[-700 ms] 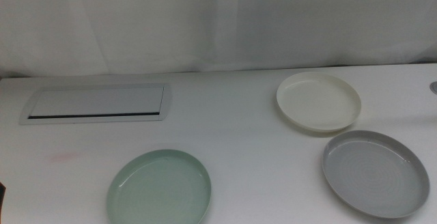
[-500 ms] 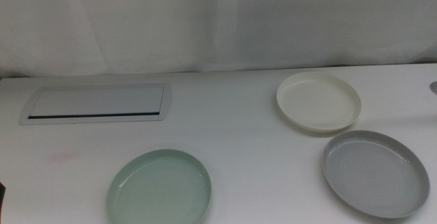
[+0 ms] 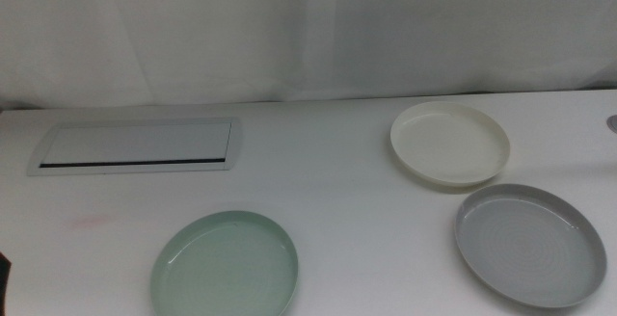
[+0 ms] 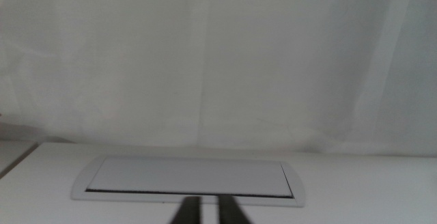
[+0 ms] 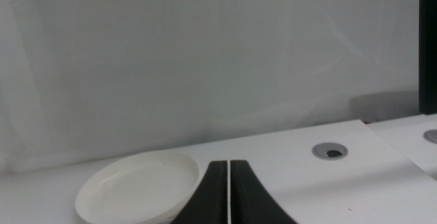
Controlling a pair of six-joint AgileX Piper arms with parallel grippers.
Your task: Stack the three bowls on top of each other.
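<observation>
Our right gripper [image 5: 228, 197] had its jaws pressed together on nothing, waiting well above the table with the white bowl [image 5: 138, 186] just beyond it. Our left gripper [image 4: 208, 210] showed a thin gap between its jaws, also empty, facing the panel [image 4: 188, 178]. On the table [image 3: 328, 171] the white bowl [image 3: 449, 143] sat far right, the grey bowl [image 3: 530, 245] near right beside it, the green bowl [image 3: 225, 265] near left, none stacked. We judged it best to open wide, pinch one rim, lift level and centre it before release.
</observation>
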